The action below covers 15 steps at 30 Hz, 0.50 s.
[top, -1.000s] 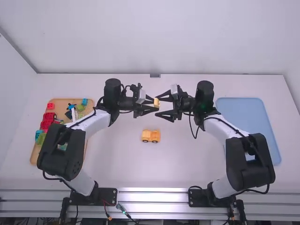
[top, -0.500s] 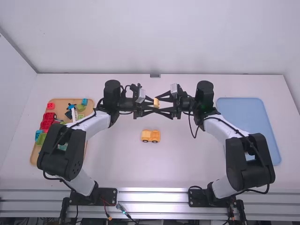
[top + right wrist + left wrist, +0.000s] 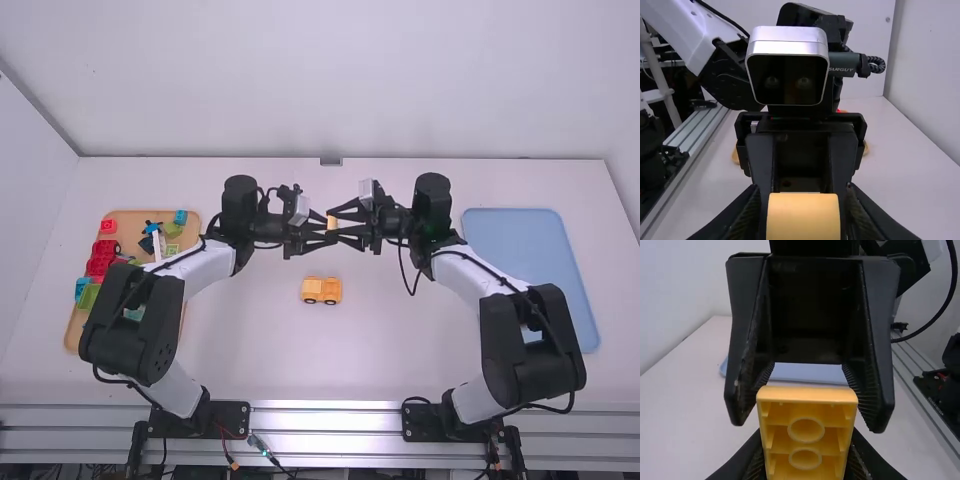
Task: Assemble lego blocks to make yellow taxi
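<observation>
Handing over, probably, yellow block, held in left end effector, on far side of yellow taxi body. Cannot tell grip of right end effector; need to confirm it before releasing from left.

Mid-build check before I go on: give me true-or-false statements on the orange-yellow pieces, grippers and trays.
1. The left gripper grips an orange-yellow plastic block. True.
2. That block is already joined to the orange-yellow wheeled toy vehicle. False: they are apart.
3. The vehicle stands on the blue rectangular tray. False: it stands on the white table.
4. Red bricks lie on the tan tray. True.
</observation>
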Available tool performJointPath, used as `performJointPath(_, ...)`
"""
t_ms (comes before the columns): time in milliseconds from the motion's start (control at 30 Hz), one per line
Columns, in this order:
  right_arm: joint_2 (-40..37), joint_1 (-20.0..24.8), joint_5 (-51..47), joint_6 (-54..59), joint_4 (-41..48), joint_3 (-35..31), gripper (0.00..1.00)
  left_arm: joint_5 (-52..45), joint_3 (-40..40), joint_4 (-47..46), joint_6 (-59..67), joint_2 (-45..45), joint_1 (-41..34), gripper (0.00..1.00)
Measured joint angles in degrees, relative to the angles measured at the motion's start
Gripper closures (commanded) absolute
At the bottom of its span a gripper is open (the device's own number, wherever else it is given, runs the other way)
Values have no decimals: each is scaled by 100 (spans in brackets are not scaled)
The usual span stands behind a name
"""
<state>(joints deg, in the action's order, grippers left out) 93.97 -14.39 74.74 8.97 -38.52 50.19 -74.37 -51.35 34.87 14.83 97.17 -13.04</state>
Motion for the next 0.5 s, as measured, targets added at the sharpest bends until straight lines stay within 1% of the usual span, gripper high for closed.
performJointPath(33, 0, -2, 0, 9, 0, 0, 53, 0, 0, -2, 15, 0, 0, 98)
performJointPath(167, 0, -2, -9, 20, 11, -2, 58, -4, 0, 122, 28, 0, 0, 98)
performJointPath(267, 0, -2, -11, 17, 15, 0, 65, -2, 0, 216, 0, 0, 0, 98)
performJointPath(333, 0, 0, -20, 26, 17, 0, 68, -20, 0, 234, -26, 0, 0, 98)
performJointPath(467, 0, -2, -17, 44, 15, 0, 70, -22, 0, 234, -70, 0, 0, 98)
performJointPath(500, 0, -2, -17, 44, 15, -2, 73, -24, 0, 234, -72, 0, 0, 93)
